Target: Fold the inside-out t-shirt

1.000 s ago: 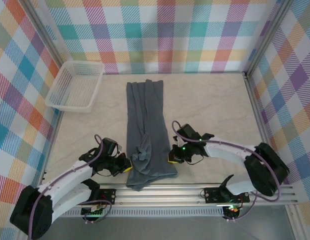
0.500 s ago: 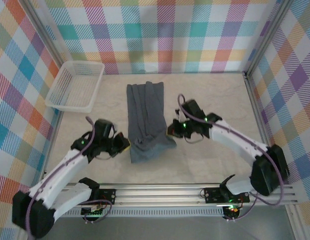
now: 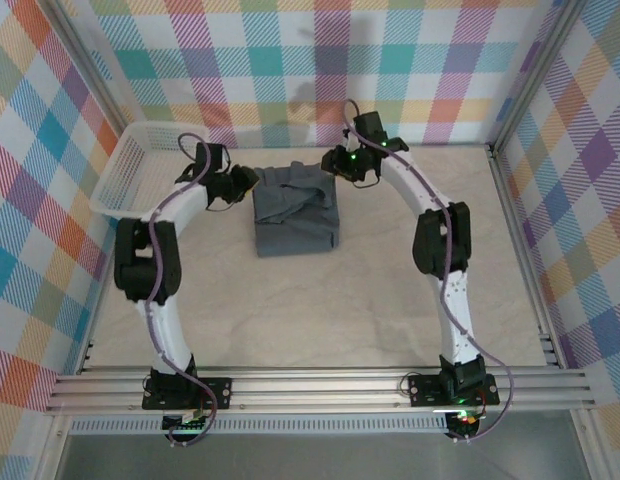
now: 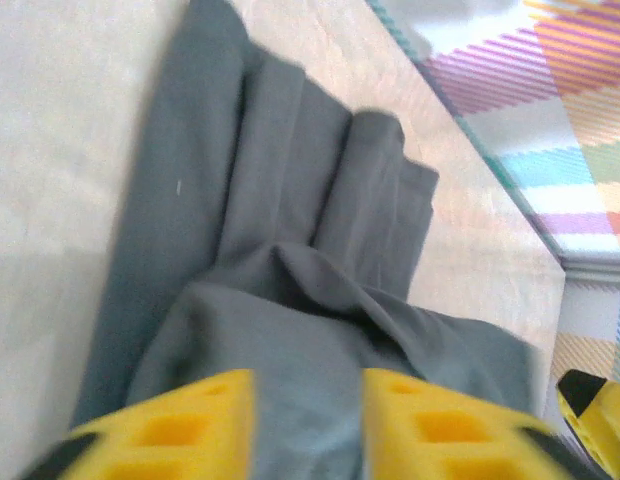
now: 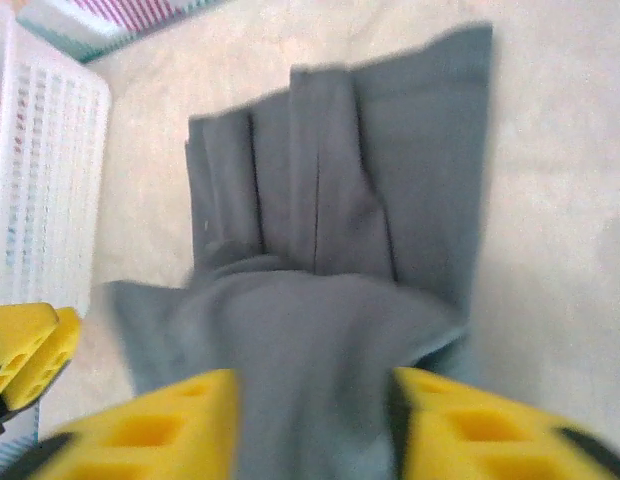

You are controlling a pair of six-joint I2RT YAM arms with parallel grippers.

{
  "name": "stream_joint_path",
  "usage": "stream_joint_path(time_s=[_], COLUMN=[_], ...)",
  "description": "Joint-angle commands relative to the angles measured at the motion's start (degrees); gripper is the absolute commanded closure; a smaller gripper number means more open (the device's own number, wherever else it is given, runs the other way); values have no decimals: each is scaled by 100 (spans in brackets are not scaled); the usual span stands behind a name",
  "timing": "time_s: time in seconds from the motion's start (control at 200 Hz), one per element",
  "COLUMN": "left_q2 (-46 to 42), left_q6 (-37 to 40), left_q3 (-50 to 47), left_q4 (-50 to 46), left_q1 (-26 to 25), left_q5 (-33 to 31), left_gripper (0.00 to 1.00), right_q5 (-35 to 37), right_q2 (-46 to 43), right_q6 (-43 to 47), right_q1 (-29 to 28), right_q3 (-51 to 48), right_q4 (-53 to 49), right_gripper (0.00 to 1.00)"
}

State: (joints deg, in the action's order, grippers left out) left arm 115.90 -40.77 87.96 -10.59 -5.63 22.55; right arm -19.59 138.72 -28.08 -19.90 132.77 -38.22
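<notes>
The inside-out t-shirt (image 3: 295, 215) lies doubled over into a short dark slate-grey block at the far middle of the table. Its upper layer ends in a rumpled edge near the back. My left gripper (image 3: 252, 178) is at the shirt's far left corner and my right gripper (image 3: 330, 163) at its far right corner. In the left wrist view the yellow jaws of the gripper (image 4: 308, 420) stand apart over the t-shirt (image 4: 290, 200). The right wrist view has the gripper (image 5: 315, 425) likewise open above the grey t-shirt (image 5: 390, 170), whose folded pleats lie beyond.
A white mesh basket (image 3: 130, 175) stands at the far left, beside the left arm, and its wall (image 5: 45, 190) is close to the shirt. Both arms stretch far across the table. The plaid back wall is just behind the grippers.
Both grippers carried the shirt's near end from the front of the table up to the far end, doubling the long strip over itself. Their jaws have since come apart.
</notes>
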Motion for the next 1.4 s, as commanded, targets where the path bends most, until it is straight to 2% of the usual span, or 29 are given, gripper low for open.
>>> stream_joint_path(time_s=[0.0,0.04,0.085,0.225,0.345,0.45,0.54,0.625,0.68,0.72,0.765,0.89,1.005,1.15,1.22,1.29,1.4], left_q2=[137,-63,-364,-1277,-1747,-1894,-1882,-1670,-1539,-1459,-1374,-1170,-1322,-2276,-2847,-3379,-4389], left_q6=[124,142,219,101,239,293,144,1,-26,-49,-71,-90,16,383,455,409,-74], left_q3=[279,8,-432,-1879,-2792,-3324,-3641,-3630,-3554,-3500,-3438,-3230,-3326,-4112,-4646,-5132,-5931], left_q4=[265,378,482,564,439,395,670,919,1008,1061,1102,954,433,-470,-999,-1435,-2046], left_q1=[205,225,211,99,-227,-488,-527,-536,-553,-546,-545,-506,-384,-481,-765,-1265,-1888], left_q5=[340,319,259,142,88,-34,-37,194,262,290,307,322,189,156,307,328,217], left_gripper=[32,28,26,26,28,31,38,41,46,55,68,100,100,100,100,100,100], right_q5=[-372,-301,-185,-419,-709,-804,-1056,-1093,-1021,-959,-834,-579,-305,-237,-350,-392,-285], right_q2=[460,396,44,-1722,-2293,-2193,-1912,-1675,-1584,-1568,-1603,-1724,-1950,-2837,-3343,-3909,-4951], right_q6=[546,740,894,597,177,98,-178,-266,-252,-279,-297,-127,49,302,250,38,-649], right_q1=[175,220,229,232,93,-122,-185,-293,-351,-365,-365,-347,-290,-275,-348,-572,-1106], right_q3=[1257,1232,513,-3100,-4653,-5055,-4973,-4738,-4595,-4547,-4532,-4515,-4736,-5897,-6634,-7458,-8799], right_q4=[-1444,-1770,-1741,206,1055,1365,1556,1526,1459,1418,1372,1169,874,790,771,799,857], right_gripper=[41,40,39,38,41,46,58,63,75,86,93,100,100,100,100,100,100])
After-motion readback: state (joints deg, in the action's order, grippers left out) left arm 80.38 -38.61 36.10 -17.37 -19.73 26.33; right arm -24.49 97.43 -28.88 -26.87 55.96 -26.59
